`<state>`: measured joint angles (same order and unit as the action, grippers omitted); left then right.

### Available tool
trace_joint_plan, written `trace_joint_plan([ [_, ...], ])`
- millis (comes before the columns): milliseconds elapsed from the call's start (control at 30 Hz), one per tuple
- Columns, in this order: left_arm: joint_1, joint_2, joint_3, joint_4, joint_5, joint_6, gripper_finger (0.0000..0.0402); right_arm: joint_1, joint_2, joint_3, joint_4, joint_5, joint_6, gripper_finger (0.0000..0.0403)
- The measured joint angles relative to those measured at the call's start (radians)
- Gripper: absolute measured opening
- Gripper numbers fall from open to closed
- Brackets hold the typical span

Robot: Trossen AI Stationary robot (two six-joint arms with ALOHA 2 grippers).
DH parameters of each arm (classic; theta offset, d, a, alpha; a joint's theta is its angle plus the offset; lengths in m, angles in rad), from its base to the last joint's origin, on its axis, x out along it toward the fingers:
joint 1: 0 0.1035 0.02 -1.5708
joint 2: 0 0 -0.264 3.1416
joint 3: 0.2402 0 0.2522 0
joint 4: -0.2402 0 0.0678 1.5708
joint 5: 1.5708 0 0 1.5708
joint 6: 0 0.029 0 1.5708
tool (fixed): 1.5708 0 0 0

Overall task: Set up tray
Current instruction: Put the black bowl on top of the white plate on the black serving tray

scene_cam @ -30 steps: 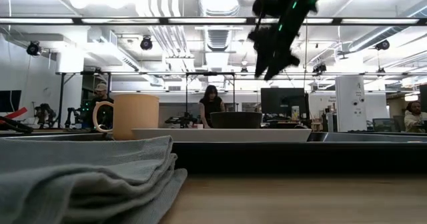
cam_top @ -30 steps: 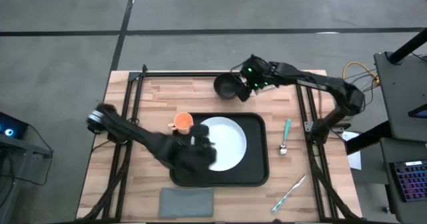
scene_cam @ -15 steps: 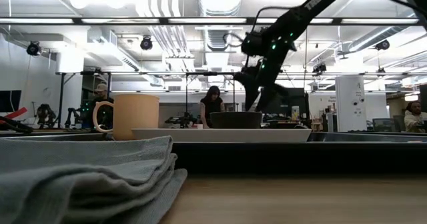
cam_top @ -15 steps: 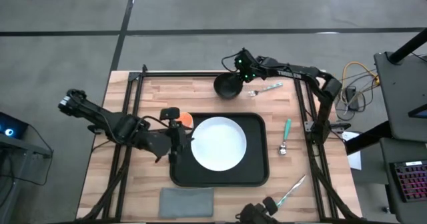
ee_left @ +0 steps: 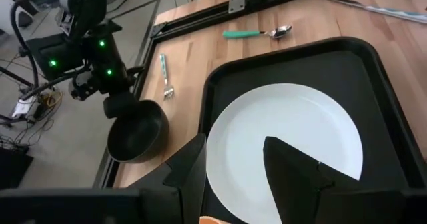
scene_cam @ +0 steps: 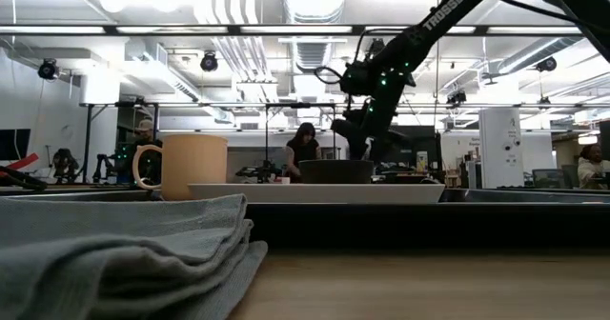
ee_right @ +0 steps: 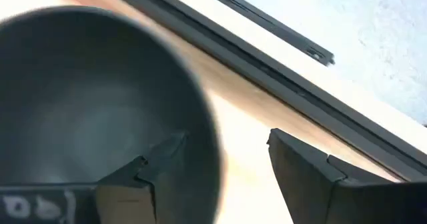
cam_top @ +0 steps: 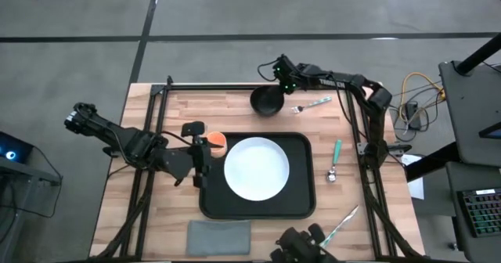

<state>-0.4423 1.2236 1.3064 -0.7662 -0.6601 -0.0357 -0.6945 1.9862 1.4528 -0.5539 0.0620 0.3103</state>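
Observation:
The black tray (cam_top: 301, 204) lies mid-table with the white plate (cam_top: 257, 169) on it. The orange cup (cam_top: 217, 141) stands upright at the tray's far left corner. My left gripper (cam_top: 200, 152) is open just left of the cup and I see no touch; in its wrist view the open fingers frame the plate (ee_left: 280, 144). The black bowl (cam_top: 268, 100) rests on the wood beyond the tray. My right gripper (cam_top: 279, 78) is open at the bowl's far rim (ee_right: 207, 144), one finger inside (ee_right: 150, 167), one outside (ee_right: 313, 174).
A fork (cam_top: 311, 104) lies right of the bowl. A teal-handled spoon (cam_top: 335, 157) lies right of the tray, a knife (cam_top: 340, 225) near the right front corner. A folded grey cloth (cam_top: 219, 235) sits at the near edge. Black frame rails run along both table sides.
My left gripper has drawn back from over the tray toward the table's left and now sits beside the cup. My right gripper has come down from high above and moved left to the bowl's far rim. Cup, plate and bowl have stayed in place.

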Motion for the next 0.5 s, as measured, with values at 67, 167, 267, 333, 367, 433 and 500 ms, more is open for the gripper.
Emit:
trace_joint_plan([
  [67, 0.0, 0.0, 0.0, 0.0, 0.0, 0.0, 0.0131, -0.011, 0.006, 0.0, -0.018, 0.001, 0.001, 0.0179],
  [167, 0.0, 0.0, 0.0, 0.0, 0.0, 0.0, 0.0131, -0.021, 0.011, 0.0, -0.045, 0.001, -0.005, 0.0124],
  [267, 0.0, 0.0, 0.0, 0.0, 0.0, 0.0, 0.0131, -0.019, 0.006, 0.0, -0.053, -0.012, -0.031, 0.0047],
  [333, 0.0, 0.0, 0.0, 0.0, 0.001, 0.0, 0.0131, -0.004, -0.013, -0.001, -0.07, -0.011, -0.043, 0.002],
  [367, 0.0, 0.0, 0.0, 0.0, 0.001, 0.0, 0.0131, 0.004, -0.03, -0.002, -0.085, -0.011, -0.048, 0.0016],
  [433, 0.0, 0.0, 0.0, 0.0, 0.001, -0.002, 0.0131, 0.024, -0.074, -0.002, -0.113, -0.002, -0.061, 0.0011],
  [500, 0.0, 0.0, 0.0, 0.0, 0.002, -0.003, 0.0131, 0.046, -0.13, -0.002, -0.146, 0.007, -0.064, 0.001],
])
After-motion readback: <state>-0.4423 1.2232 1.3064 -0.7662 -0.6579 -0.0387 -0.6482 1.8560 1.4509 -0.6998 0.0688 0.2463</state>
